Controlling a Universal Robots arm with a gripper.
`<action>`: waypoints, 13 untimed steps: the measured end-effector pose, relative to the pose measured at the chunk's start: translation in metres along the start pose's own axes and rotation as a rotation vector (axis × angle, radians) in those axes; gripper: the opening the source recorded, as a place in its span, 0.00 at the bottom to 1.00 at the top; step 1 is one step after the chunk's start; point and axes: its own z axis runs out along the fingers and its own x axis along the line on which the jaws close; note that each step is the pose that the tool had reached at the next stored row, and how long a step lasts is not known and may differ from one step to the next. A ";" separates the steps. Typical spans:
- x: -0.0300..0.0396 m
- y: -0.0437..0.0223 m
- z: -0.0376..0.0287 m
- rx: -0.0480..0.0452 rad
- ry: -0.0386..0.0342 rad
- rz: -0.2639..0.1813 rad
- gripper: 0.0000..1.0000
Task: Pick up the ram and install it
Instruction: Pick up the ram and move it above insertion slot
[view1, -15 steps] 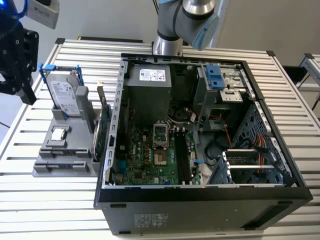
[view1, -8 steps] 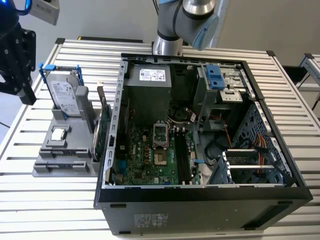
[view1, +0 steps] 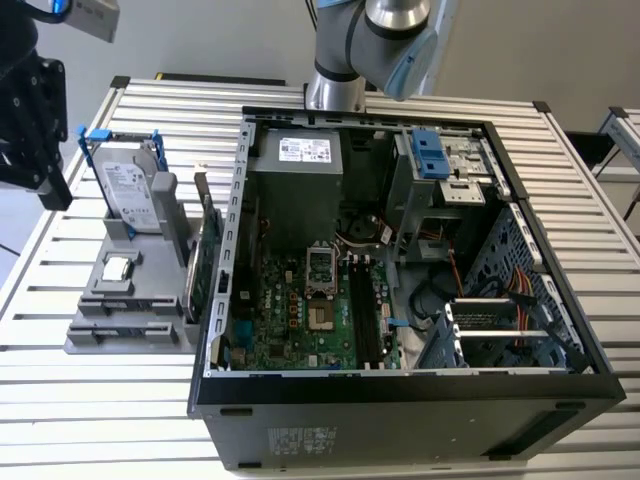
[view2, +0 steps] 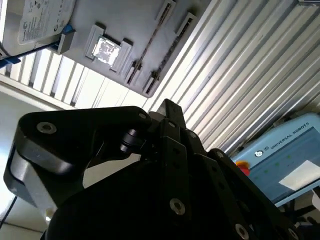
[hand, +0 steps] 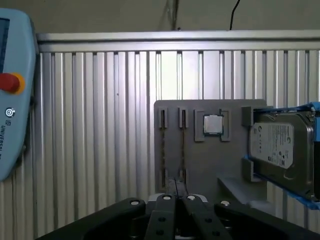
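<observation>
Pick-up looks not yet begun: the gripper (hand: 175, 186), fingers pressed together on nothing, faces the grey parts tray (hand: 200, 165), at nine o'clock from the open computer case (view1: 400, 425) in the exterior view, where the ram (hand: 183, 147) stands on edge near the CPU chip (hand: 212, 125); grasping calls for spread fingers aligned with that thin stick.

The black gripper (view2: 170, 109) hung over a slatted table (view2: 240, 65), where a grey tray (view2: 135, 25) held a silver chip (view2: 106, 51) beside a hard drive (view2: 42, 20).
</observation>
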 end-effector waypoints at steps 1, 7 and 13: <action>0.0000 0.0000 0.0000 0.0002 0.0007 -0.015 0.00; 0.0000 0.0000 0.0000 0.0011 0.0043 -0.096 0.00; 0.0000 0.0000 0.0001 0.0016 0.0059 -0.131 0.00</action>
